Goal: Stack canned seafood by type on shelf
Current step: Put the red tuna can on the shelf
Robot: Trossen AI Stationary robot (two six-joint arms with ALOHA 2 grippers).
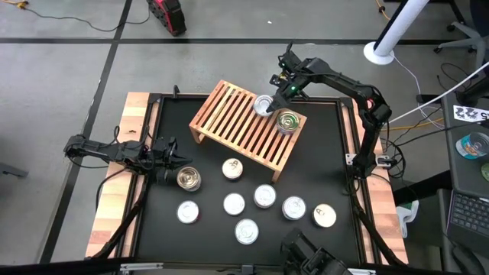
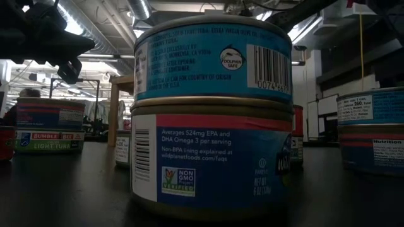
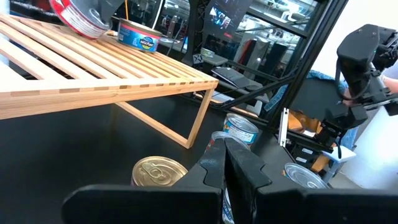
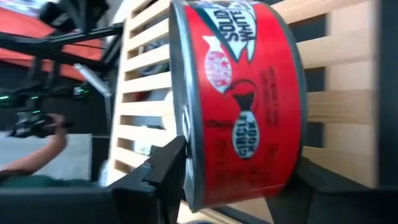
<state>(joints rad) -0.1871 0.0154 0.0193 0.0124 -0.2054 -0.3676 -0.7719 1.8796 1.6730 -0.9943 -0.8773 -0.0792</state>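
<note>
The shelf [image 1: 248, 126] of light wooden slats stands at the table's far middle. A can with a blue label [image 1: 288, 121] sits on its right end. Beside it, over the shelf's far edge, my right gripper [image 1: 270, 100] is shut on a red-labelled can [image 4: 249, 99], also in the left wrist view [image 3: 81, 18]. Several more cans stand on the black table in front of the shelf, among them a gold-lidded one [image 1: 189, 179]. My left gripper [image 1: 173, 157] is shut and touches nothing, at the table's left, just beside the gold-lidded can. My right gripper holds the red can between its two fingers. One finger [image 4: 163, 167] lies against the rim of one flat end [image 4: 184, 134]; the can hides the other finger's contact. The fingers slant down from the far right. The can is tilted over the slats; whether its lower rim touches them I cannot tell.
Silver-lidded cans [image 1: 234, 204] [image 1: 294, 207] [image 1: 247, 231] are spread over the near half of the table. In the low view a blue can sits on another can [image 2: 211, 120] close to the near edge, with more stacked cans [image 2: 49, 126] [image 2: 372, 129] on either side.
</note>
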